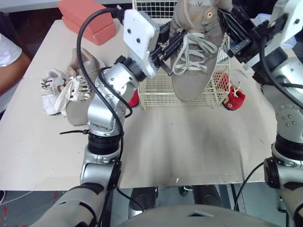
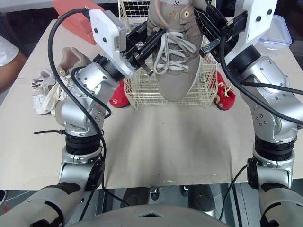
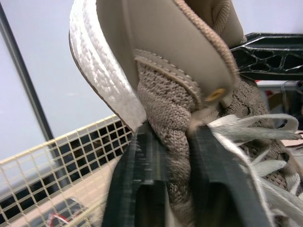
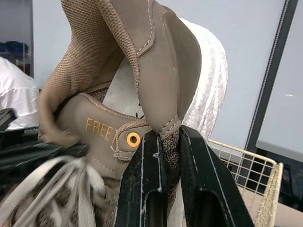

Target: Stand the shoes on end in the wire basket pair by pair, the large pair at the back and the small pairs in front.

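A large tan knit shoe (image 1: 191,56) with pale laces hangs toe-down, its toe above and in front of the cream wire basket (image 1: 156,94). My right gripper holds it up near the heel end. My left gripper (image 3: 173,142) is opening on the knit upper at the shoe's left side. My right gripper (image 4: 169,142) is shut on the collar edge at its right side. The matching tan shoe (image 1: 84,66) lies on the table to the left, with a small white pair (image 1: 56,91) against it. One small red shoe (image 1: 234,99) lies right of the basket and another (image 1: 134,98) sits at its left corner.
Two salmon-coloured boxes (image 1: 87,20) are stacked at the table's far left. A clear plastic container (image 2: 279,30) stands at the far right. A person's arm in a white sleeve (image 1: 8,61) rests at the left table edge. A black cable tie (image 1: 71,132) lies near my left arm.
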`<action>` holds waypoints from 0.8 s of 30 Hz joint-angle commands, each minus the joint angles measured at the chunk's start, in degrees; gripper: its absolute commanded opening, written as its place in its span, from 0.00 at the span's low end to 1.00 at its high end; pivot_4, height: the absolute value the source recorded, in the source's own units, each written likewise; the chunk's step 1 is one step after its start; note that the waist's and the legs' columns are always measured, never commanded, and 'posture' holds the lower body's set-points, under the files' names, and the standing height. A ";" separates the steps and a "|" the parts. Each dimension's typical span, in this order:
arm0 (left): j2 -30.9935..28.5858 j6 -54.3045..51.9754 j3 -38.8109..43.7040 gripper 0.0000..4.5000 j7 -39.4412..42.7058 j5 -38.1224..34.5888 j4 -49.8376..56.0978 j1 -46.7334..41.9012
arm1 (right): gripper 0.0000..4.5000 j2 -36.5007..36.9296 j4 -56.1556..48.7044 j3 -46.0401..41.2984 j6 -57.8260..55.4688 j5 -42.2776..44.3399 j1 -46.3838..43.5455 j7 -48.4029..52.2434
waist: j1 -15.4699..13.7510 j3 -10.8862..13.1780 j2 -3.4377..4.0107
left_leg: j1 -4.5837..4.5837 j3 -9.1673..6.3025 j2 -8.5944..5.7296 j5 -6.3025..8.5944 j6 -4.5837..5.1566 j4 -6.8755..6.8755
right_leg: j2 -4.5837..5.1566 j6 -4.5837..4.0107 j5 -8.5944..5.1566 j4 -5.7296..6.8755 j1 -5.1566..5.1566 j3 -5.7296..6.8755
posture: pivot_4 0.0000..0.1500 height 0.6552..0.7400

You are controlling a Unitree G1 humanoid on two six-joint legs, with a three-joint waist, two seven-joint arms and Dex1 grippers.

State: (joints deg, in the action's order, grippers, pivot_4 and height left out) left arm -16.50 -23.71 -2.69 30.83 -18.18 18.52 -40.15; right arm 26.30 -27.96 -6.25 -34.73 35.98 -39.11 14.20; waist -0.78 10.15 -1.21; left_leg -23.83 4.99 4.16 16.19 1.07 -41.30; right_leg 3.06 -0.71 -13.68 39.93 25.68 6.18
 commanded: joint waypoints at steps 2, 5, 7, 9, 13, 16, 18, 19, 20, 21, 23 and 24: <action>-1.32 -1.68 0.81 0.77 0.96 -1.91 2.50 -0.47 | 0.00 -2.62 -2.47 -3.84 1.19 2.97 -3.87 -2.16 | -0.03 0.00 0.00 | -0.01 -0.01 -0.01 0.00 0.00 0.00 | 0.01 0.00 0.00 0.00 0.00 0.01 | 1.00 0.36; -3.76 -3.68 2.69 0.99 1.98 -3.58 2.84 -0.16 | 0.00 -4.49 -1.71 -4.97 2.75 2.99 -5.63 -3.56 | 0.07 0.00 0.01 | -0.01 -0.01 -0.01 0.00 0.00 0.00 | 0.00 0.00 0.00 0.01 0.01 0.00 | 1.00 0.36; -5.60 -4.59 3.98 0.99 2.70 -4.59 2.84 0.10 | 0.00 -5.73 -0.94 -5.59 4.19 2.45 -6.76 -4.35 | 0.08 0.01 0.01 | 0.00 0.00 0.00 0.00 0.00 0.02 | -0.02 0.00 0.00 0.01 0.02 0.00 | 1.00 0.36; -7.70 -5.91 5.76 0.99 4.41 -6.96 3.18 0.59 | 0.00 -7.04 0.31 -6.07 6.89 1.18 -8.14 -4.77 | 0.14 0.01 0.02 | 0.00 0.01 0.00 0.00 0.00 0.02 | -0.03 0.00 0.00 0.00 0.02 0.00 | 1.00 0.36; -11.73 -10.41 9.18 0.99 7.87 -13.40 3.92 1.24 | 0.00 -9.12 4.01 -6.38 14.23 -2.56 -11.06 -4.70 | 0.11 0.02 0.03 | -0.02 0.02 0.01 0.00 0.00 0.03 | -0.03 0.00 0.00 0.00 0.05 0.00 | 1.00 0.36; -15.71 -14.80 11.25 0.99 11.15 -18.70 4.69 2.19 | 0.00 -9.68 8.84 -5.74 22.31 -7.54 -13.37 -3.25 | 0.13 0.03 0.04 | -0.02 0.03 0.01 0.00 -0.01 0.04 | -0.02 0.00 0.00 -0.01 0.06 -0.01 | 1.00 0.36; -18.19 -16.76 11.92 0.99 12.53 -20.57 4.81 2.75 | 0.00 -10.22 12.86 -5.19 27.47 -10.59 -14.57 -2.51 | 0.12 0.03 0.04 | -0.03 0.02 0.01 0.00 -0.01 0.04 | -0.02 0.00 0.00 -0.02 0.07 -0.01 | 1.00 0.36; -19.29 -18.02 12.43 0.99 13.07 -21.97 4.88 2.96 | 0.00 -10.50 15.39 -4.92 30.73 -12.32 -15.18 -2.00 | 0.15 0.03 0.04 | -0.02 0.02 0.01 0.00 -0.01 0.04 | -0.02 0.00 0.00 -0.01 0.06 -0.02 | 1.00 0.36; -20.09 -18.94 12.83 0.99 13.32 -23.10 4.94 3.09 | 0.00 -10.77 17.54 -4.68 33.45 -13.62 -15.68 -1.44 | 0.14 0.03 0.05 | -0.02 0.02 0.01 0.00 -0.01 0.04 | -0.02 0.00 0.00 -0.01 0.07 -0.02 | 1.00 0.36; -20.97 -20.46 13.46 0.99 13.66 -24.85 5.17 3.13 | 0.00 -11.17 20.34 -4.63 36.73 -15.01 -16.43 -1.01 | 0.14 0.03 0.04 | -0.01 0.03 0.01 0.00 -0.01 0.04 | -0.02 0.00 0.00 -0.01 0.07 -0.03 | 1.00 0.36; -22.42 -23.44 15.02 0.99 13.93 -28.66 5.74 2.96 | 0.00 -11.60 26.27 -4.83 43.10 -16.86 -17.92 0.50 | 0.23 0.03 0.05 | -0.01 0.03 0.02 -0.01 -0.01 0.03 | -0.02 0.00 0.00 0.00 0.07 -0.04 | 1.00 0.36; -22.96 -24.50 15.54 0.99 13.82 -30.11 5.88 2.83 | 0.00 -11.65 28.69 -4.98 45.65 -17.50 -18.44 1.21 | 0.27 0.03 0.05 | 0.00 0.04 0.02 -0.01 -0.01 0.03 | -0.02 0.00 0.00 0.01 0.07 -0.05 | 1.00 0.36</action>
State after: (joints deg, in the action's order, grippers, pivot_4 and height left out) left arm -38.48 -46.93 10.70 44.39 -45.25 22.03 -36.75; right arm 14.44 0.10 -10.42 5.37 19.52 -55.07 14.44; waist -0.51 10.19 -1.15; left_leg -23.83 5.03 4.18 16.19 1.06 -41.27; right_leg 3.04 -0.71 -13.69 39.94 25.75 6.13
